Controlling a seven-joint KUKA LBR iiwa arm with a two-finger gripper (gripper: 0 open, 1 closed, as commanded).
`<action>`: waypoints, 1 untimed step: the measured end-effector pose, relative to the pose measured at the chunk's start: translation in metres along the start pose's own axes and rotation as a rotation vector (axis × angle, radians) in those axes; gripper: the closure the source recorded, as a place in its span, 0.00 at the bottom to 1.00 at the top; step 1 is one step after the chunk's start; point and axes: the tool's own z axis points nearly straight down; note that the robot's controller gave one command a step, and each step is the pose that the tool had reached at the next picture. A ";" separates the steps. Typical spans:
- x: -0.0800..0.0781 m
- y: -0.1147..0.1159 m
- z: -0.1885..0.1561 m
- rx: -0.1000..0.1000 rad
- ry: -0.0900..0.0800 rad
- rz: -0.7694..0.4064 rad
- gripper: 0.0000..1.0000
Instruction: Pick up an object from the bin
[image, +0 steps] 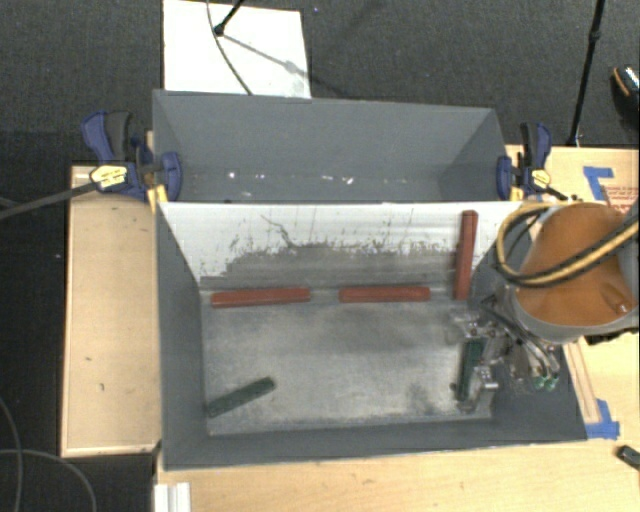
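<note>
My gripper (474, 372) is low in the bin's front right corner, close to the right wall. A red-brown bar (466, 255) leans upright against the back right corner, just behind the gripper. Two more red-brown bars lie end to end along the foot of the back wall, one (385, 294) right of centre and one (260, 296) left of centre. A dark green stick (240, 396) lies slanted in the front left corner, far from the gripper. A dark green strip shows at the gripper; I cannot tell if it is a loose thing or part of it.
The arm's orange cover and its looped cables hang over the bin's right rim above the gripper. The bin floor between the bars and the green stick is scuffed grey metal.
</note>
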 end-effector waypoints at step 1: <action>-0.003 -0.058 0.060 -0.001 -0.004 -0.452 0.00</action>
